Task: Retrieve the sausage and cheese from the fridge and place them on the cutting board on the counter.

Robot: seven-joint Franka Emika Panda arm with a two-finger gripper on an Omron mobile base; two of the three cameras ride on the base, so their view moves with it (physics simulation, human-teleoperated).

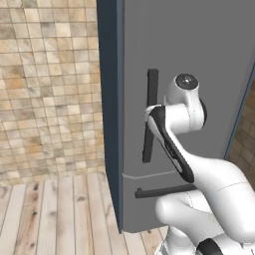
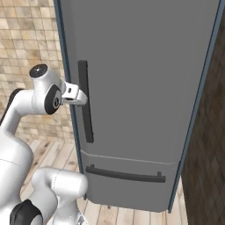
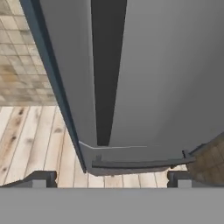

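Fridge [image 2: 145,88] door's shut in front of me, tall grey thing with wood floor [image 1: 55,214] underneath. I've got the hand [image 2: 79,97] right up at the long dark vertical handle [image 2: 85,101], fingers spread wide, not gripping anything. Lower drawer handle [image 2: 125,174] sits just below.
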